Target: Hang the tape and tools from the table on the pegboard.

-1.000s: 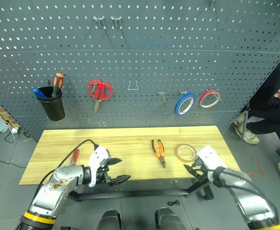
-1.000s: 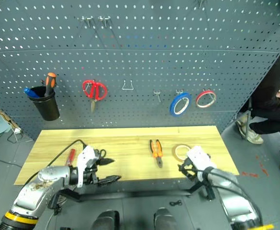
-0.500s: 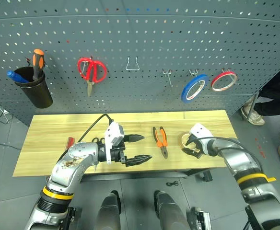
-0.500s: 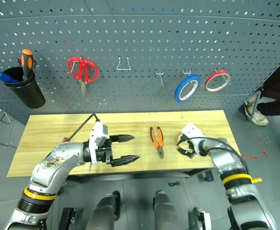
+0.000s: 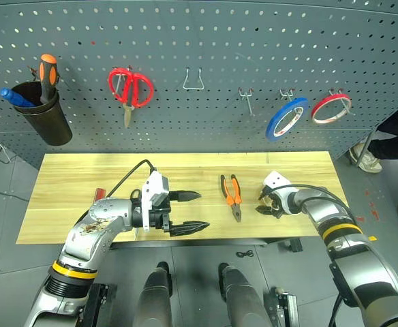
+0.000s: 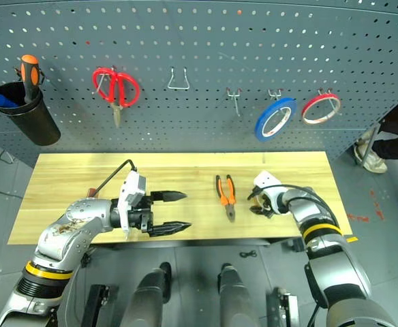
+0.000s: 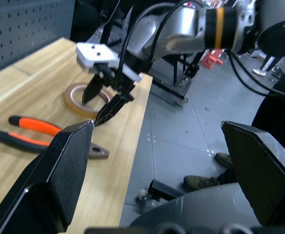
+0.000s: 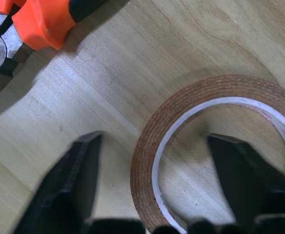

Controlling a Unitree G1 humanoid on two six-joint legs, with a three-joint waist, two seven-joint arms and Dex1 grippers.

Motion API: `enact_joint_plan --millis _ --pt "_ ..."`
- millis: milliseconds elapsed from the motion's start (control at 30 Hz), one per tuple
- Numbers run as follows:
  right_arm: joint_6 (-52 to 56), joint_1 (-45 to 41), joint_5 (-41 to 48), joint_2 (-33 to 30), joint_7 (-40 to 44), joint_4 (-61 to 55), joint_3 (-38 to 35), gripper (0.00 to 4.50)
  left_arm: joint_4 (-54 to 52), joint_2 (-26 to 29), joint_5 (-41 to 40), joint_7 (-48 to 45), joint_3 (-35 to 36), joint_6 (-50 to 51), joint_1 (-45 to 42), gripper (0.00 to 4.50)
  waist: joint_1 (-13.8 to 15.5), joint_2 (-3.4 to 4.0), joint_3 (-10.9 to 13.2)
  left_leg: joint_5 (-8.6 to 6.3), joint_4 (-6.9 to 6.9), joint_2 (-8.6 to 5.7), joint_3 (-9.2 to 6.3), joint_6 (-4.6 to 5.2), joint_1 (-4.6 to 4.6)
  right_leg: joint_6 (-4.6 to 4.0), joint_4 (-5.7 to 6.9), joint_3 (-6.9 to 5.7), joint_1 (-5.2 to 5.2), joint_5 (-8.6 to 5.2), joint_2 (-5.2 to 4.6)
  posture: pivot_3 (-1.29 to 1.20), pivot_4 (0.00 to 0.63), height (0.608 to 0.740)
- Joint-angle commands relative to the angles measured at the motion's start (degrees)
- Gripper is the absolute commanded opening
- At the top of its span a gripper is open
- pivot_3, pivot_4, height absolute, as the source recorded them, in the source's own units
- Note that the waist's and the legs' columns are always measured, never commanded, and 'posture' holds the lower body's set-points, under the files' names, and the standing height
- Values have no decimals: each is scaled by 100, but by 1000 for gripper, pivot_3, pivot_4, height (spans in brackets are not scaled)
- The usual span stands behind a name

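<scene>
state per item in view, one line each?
tape: flat on the table, one finger outside the ring, one in its hole
pliers: flat on table, untouched
red-handled screwdriver: on table beside left arm
right gripper: jaws apart, straddling tape rim
left gripper: jaws open, empty
blue ring: hung on pegboard
red ring: hung
red scissors: hung

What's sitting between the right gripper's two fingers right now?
The near side of the tape ring: in the right wrist view one finger stands outside the ring, the other inside its hole, both still apart from it over the table.
</scene>
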Motion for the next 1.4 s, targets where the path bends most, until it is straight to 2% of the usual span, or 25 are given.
enact_joint_plan --millis 33,200,233,367,433,567,633,733,800,900,1067,1200,1300,1367,1400 --pt "92 266 -52 34 51 46 -2 2003 -322 -27 -206 92 96 54 -2 4500 21 0 0 0 0 0 0 0 0 0 0 0 0 0 0 129 369 740" --pt "126 443 -65 25 35 -315 -63 329 -389 -26 -322 184 128 119 -24 4500 34 -1 -1 0 0 0 -3 -1 0 0 -2 -5 2 0 0 132 351 740" --pt "113 491 -76 6 0 -441 -84 232 -399 -40 -363 220 148 159 -29 4500 35 -1 -1 0 0 0 -3 -1 0 0 -2 -5 2 0 0 132 344 740" --pt "-146 1011 -250 -268 -80 -1675 -46 232 -503 -94 -496 393 182 255 27 4500 53 -1 -1 0 -4 0 -8 -1 -4 1 -2 -9 -2 -1 0 138 322 740" --pt "-99 1475 -298 -442 -154 -2924 -151 232 -626 -126 -650 546 286 386 52 4500 68 2 -2 0 -5 -1 -9 -2 -15 3 -2 -11 -10 -2 -1 143 311 740" --pt "221 2615 -693 -493 -865 -6086 -594 232 -890 -201 -1564 1308 1055 1075 -25 4500 49 6 -3 1 -2 -1 -23 -4 -56 3 9 -22 -45 -1 0 139 293 740" --pt "227 2833 -969 -455 -1203 -6751 -654 232 -944 -237 -1972 1645 1350 1354 -73 4500 48 7 -4 6 2 -1 -35 -12 -61 3 16 -30 -50 -1 1 135 284 740" --pt "-127 2731 -1617 -346 -1854 -7428 -530 232 -971 -252 -3121 2403 2025 1843 -350 4500 66 5 -5 16 16 -6 -44 -30 -59 4 30 -38 -45 -1 -1 136 276 740" --pt "-459 2416 -1935 -249 -2204 -7449 -384 232 -904 -235 -3828 2864 2336 2049 -598 4500 69 3 -6 34 17 -8 -57 -59 -63 3 39 -46 -47 0 -1 137 274 740" --pt "-766 1923 -2122 -95 -2488 -7124 -297 232 -823 -223 -4336 3264 2510 2135 -808 4500 68 1 -8 48 16 -11 -68 -75 -65 1 42 -55 -44 10 -1 142 267 740" --pt "-902 1414 -2188 3 -2657 -6328 -320 232 -697 -91 -4429 3368 2494 2095 -958 4500 111 -3 -10 51 12 -10 -90 -76 -69 -11 41 -83 -36 7 -1 150 263 740" --pt "-981 1163 -2040 37 -2628 -5852 -360 232 -654 -35 -4410 3314 2419 2053 -943 4500 162 -3 -10 51 11 -10 -103 -76 -84 -57 37 -102 -41 32 -2 151 259 740" --pt "-691 1119 -1781 170 -2490 -5615 -468 232 -660 -3 -4387 3229 2357 2072 -898 4500 185 -4 -11 51 11 -9 -109 -76 -85 -60 36 -112 -39 33 -3 151 259 740" --pt "-646 1112 -1663 205 -2435 -5548 -532 1259 -630 -3 -4432 3243 2357 2064 -950 4500 191 -4 -11 52 10 -9 -113 -77 -86 -61 37 -116 -39 34 -2 151 259 740" --pt "-647 1110 -1643 204 -2432 -5542 -539 1600 -617 3 -4456 3246 2364 2061 -971 4500 191 -3 -11 53 11 -9 -114 -78 -87 -62 37 -117 -39 34 -3 143 263 740"
